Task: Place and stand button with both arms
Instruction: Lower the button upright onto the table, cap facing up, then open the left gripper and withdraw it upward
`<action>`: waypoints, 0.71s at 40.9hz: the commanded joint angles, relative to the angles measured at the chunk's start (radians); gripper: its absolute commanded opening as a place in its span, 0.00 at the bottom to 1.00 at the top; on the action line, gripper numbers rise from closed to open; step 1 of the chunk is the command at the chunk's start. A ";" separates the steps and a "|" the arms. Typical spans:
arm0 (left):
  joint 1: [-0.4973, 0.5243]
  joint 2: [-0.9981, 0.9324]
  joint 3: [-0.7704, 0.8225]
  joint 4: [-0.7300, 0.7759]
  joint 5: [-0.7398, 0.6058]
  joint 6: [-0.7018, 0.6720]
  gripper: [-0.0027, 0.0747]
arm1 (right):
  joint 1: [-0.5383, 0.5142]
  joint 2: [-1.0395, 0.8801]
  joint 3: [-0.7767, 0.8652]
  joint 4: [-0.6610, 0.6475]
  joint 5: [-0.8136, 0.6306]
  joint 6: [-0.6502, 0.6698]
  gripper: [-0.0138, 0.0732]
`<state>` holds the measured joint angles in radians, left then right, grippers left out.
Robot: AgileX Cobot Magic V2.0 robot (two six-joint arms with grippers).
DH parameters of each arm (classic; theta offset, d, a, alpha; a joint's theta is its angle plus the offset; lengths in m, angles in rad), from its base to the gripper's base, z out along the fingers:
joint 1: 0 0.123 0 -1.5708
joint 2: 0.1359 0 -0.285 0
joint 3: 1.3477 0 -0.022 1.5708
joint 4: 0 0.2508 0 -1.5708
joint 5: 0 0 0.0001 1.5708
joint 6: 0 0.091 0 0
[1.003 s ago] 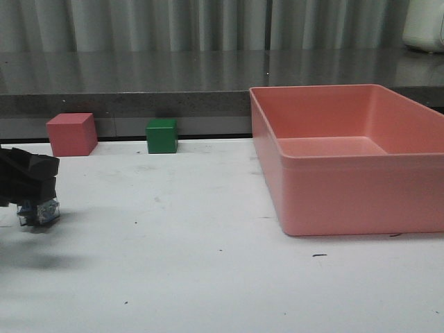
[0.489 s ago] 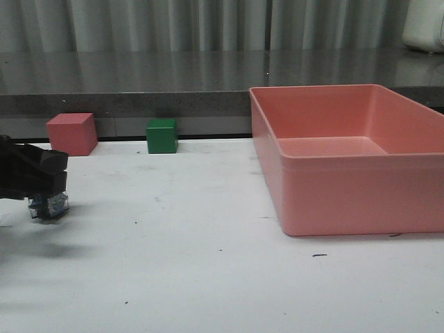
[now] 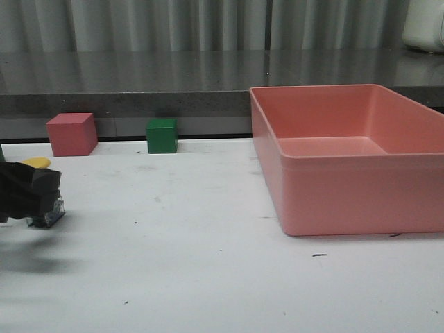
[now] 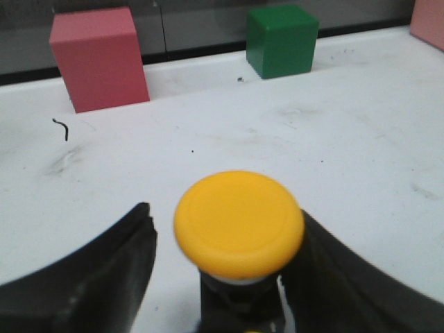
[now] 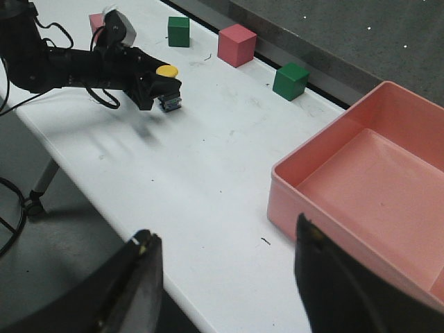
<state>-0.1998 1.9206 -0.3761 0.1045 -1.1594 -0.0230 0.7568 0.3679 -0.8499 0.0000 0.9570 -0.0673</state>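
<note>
The button (image 3: 48, 215) stands upright at the far left of the white table, with its yellow cap (image 3: 36, 162) on top. My left gripper (image 3: 55, 189) is around its base. In the left wrist view the cap (image 4: 239, 223) fills the space between the fingers. The right finger (image 4: 333, 277) touches the cap. The left finger (image 4: 111, 277) stands apart, with bare table showing between. The base is hidden below the frame. The right wrist view shows the button (image 5: 168, 90) and left gripper (image 5: 149, 87) from afar. My right gripper (image 5: 224, 229) is open and empty, high over the table's front edge.
A large pink bin (image 3: 347, 201) takes up the right side of the table. A pink cube (image 3: 71, 134) and a green cube (image 3: 161, 135) stand at the back edge, below a grey ledge. The right wrist view shows another green cube (image 5: 178, 31) further left.
The left gripper went right, then came back left and lower with the button. The yellow cap now shows above the gripper, and the base sits lower.
</note>
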 commanded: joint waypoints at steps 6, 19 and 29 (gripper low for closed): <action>0.000 -0.123 0.038 -0.007 -0.195 -0.007 0.68 | -0.005 0.009 -0.020 0.000 -0.080 -0.010 0.67; 0.000 -0.475 0.063 0.116 0.276 -0.161 0.67 | -0.005 0.009 -0.020 0.000 -0.080 -0.010 0.67; -0.046 -0.788 -0.159 0.234 1.159 -0.368 0.67 | -0.005 0.009 -0.020 0.000 -0.080 -0.010 0.67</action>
<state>-0.2152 1.2330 -0.4292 0.3250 -0.2642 -0.3171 0.7568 0.3679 -0.8499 0.0000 0.9570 -0.0673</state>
